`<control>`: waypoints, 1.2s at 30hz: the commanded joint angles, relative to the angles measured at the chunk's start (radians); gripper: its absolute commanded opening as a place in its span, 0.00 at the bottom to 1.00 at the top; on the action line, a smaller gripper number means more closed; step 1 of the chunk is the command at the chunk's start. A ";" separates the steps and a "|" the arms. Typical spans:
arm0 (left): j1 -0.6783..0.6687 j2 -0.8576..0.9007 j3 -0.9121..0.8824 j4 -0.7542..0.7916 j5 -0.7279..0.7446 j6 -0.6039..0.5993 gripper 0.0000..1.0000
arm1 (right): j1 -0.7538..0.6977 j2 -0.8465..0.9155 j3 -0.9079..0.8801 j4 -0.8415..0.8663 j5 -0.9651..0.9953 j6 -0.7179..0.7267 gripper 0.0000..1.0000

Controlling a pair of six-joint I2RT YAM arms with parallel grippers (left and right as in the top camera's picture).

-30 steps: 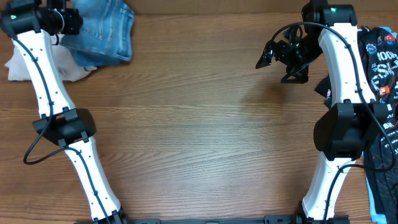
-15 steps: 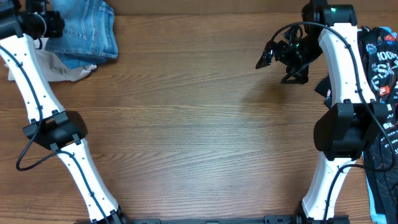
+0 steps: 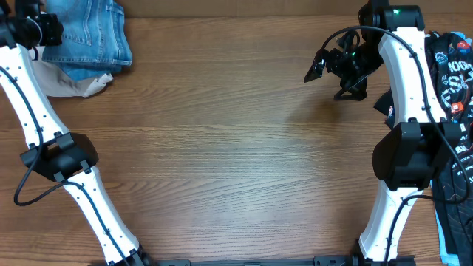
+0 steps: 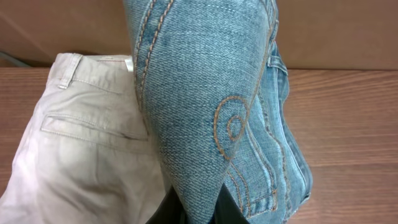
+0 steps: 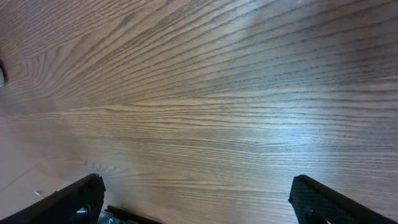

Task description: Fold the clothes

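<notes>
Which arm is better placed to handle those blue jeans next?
Left: the left jaws are shut on the jeans, beside the beige trousers. The right jaws stand open over bare table, away from them.

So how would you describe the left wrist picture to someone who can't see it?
Light-blue denim jeans with orange swirl stitching fill the middle, pinched at the bottom by the dark fingers. Beige trousers lie to the left on a wooden table.
</notes>
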 commanded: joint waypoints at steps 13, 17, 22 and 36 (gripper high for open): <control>0.019 -0.055 -0.119 0.195 -0.199 -0.005 0.06 | 0.005 -0.037 0.027 -0.013 0.006 0.001 1.00; 0.023 -0.054 -0.134 0.236 -0.252 -0.016 0.06 | 0.005 -0.037 0.027 -0.018 0.006 0.001 1.00; 0.031 -0.054 -0.136 0.271 -0.295 -0.023 0.08 | 0.005 -0.037 0.027 -0.023 0.009 0.001 1.00; 0.046 -0.050 -0.180 0.337 -0.336 -0.089 0.94 | 0.005 -0.037 0.027 -0.030 0.014 0.001 1.00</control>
